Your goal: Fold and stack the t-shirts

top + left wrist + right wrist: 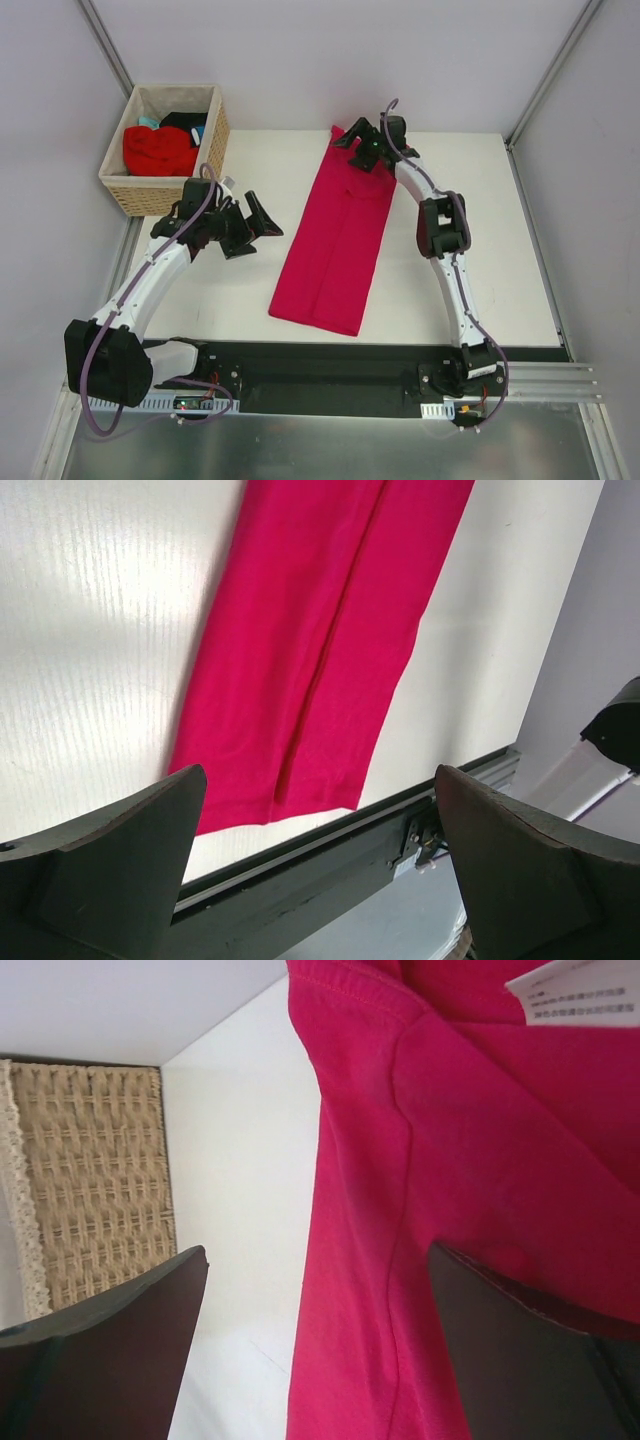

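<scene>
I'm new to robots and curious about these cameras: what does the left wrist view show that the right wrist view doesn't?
Only the left wrist view: the bottom hem and the dark rail edging the table. Only the right wrist view: the wicker basket and a white neck label. Both: the pink t-shirt, plus open left fingers or right fingers.

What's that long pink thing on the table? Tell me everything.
It is a soft crimson-pink t-shirt, folded lengthwise into a long narrow strip, creased down the middle. It lies flat and slanted on the white table, white neck label at the far end. The open jaws of the right arm hover there; contact is unclear.
</scene>
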